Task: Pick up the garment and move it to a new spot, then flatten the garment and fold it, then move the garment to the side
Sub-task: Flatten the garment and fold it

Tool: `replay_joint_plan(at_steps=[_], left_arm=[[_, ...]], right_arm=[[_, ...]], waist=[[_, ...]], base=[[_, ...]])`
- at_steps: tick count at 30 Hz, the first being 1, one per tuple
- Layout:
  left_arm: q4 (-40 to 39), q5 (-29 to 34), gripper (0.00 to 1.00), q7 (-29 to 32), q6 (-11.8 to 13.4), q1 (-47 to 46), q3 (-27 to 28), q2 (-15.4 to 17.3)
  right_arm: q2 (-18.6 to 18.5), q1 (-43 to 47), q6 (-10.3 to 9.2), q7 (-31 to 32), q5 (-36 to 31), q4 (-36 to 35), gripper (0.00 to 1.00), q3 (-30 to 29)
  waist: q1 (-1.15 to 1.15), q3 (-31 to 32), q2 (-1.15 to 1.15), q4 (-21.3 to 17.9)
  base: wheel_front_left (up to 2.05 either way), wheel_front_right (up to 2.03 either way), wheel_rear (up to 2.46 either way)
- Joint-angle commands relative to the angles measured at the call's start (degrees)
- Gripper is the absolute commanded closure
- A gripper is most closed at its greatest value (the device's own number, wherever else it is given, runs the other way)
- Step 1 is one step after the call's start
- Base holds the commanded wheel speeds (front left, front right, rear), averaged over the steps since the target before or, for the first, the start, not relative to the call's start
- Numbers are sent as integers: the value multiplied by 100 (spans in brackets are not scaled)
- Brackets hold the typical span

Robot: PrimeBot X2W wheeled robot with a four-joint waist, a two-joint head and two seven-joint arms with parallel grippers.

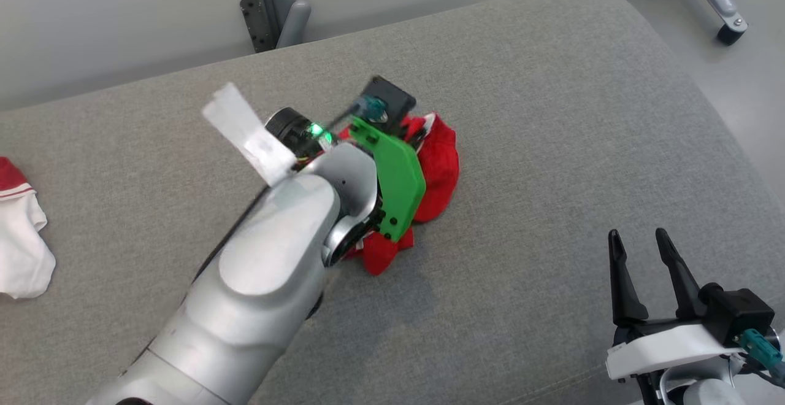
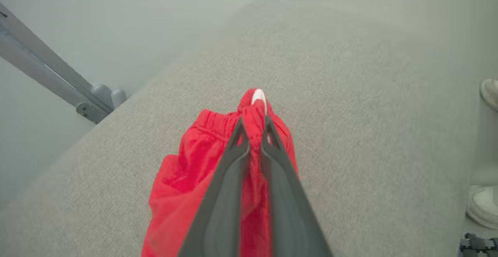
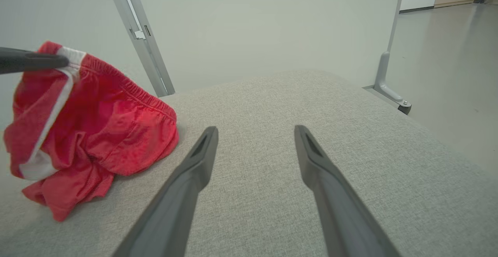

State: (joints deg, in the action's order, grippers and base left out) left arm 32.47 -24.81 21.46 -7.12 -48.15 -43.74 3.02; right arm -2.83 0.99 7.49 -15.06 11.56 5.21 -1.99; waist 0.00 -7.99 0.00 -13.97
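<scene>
Grey fabric surface [image 1: 552, 147], rounded corner at upper right of head view. On it: red garment [image 1: 438, 172], bunched, approx centre frame; white cloth [image 1: 21, 245] w/ red trim, far left edge.

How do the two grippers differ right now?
The left gripper is shut on the red garment; the right gripper stands open and empty. The left is out over the middle of the grey cushion; the right sits at its near right edge. Both have two long dark fingers.
</scene>
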Motion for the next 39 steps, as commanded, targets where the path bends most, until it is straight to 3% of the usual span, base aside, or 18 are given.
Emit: replay_joint_plan(at_steps=[1, 5, 10, 15, 18, 21, 24, 28, 30, 31, 34, 39], left_arm=[[-223, -473, 100, -45, 33, 54, 125, -10], [-1031, -2480, 100, 100, 502, -45, 430, 6], [-1810, -4701, 100, -625, 1551, -529, 751, 2], [-1981, -5914, 100, -2169, 2357, -1340, 878, -7], [-1921, -6145, 100, -2894, 2483, -1712, 686, -8], [-1872, -5888, 100, -3358, 2376, -1738, 425, -1], [-1894, -5734, 100, -3560, 2181, -874, 335, 46], [-2068, -5458, 100, -3667, 1401, 700, 382, 330], [-2033, -5322, 100, -3663, 991, 1590, 704, 374], [-2033, -5322, 100, -3663, 991, 1590, 704, 374], [-1886, -4808, 100, -3657, 506, 2656, 1219, 369], [-1673, -4166, 100, -3658, 109, 3768, 2092, 159]], right_arm=[[-14, 32, 0, -17, 18, 9, 0, 7], [-13, -64, 0, -17, 54, 29, 0, 72], [-13, -131, 0, -17, 108, 62, 0, 109], [-13, -159, 0, -17, 184, 101, 0, 164], [-14, -210, 0, -17, 258, 93, 0, 156], [-13, -182, 0, -17, 300, 97, 0, 130], [-12, -101, 0, -17, 376, 123, 0, 98], [-13, 8, 0, -17, 393, 193, 0, 60], [-14, 15, 0, -17, 341, 233, 0, 29], [-14, 15, 0, -17, 341, 233, 0, 29], [-14, 75, 0, -17, 270, 281, 0, -44], [-16, 122, 0, -17, 109, 319, 0, -183]], waist=[[0, 10, 0, 18], [0, 23, 0, 74], [0, 58, 0, 131], [0, 86, 0, 174], [0, 95, 0, 206], [0, 123, 0, 253], [0, 146, 0, 276], [0, 133, 0, 323], [0, 132, 0, 362], [0, 132, 0, 362], [0, 133, 0, 444], [0, 202, 0, 678]], base=[[0, 0, 0], [0, 0, 0], [0, 0, 0], [0, 0, 0], [0, 0, 0], [0, 0, 0], [0, 0, 0], [0, 0, 0], [0, 0, 0], [0, 0, 0], [0, 0, 0], [0, 0, 0]])
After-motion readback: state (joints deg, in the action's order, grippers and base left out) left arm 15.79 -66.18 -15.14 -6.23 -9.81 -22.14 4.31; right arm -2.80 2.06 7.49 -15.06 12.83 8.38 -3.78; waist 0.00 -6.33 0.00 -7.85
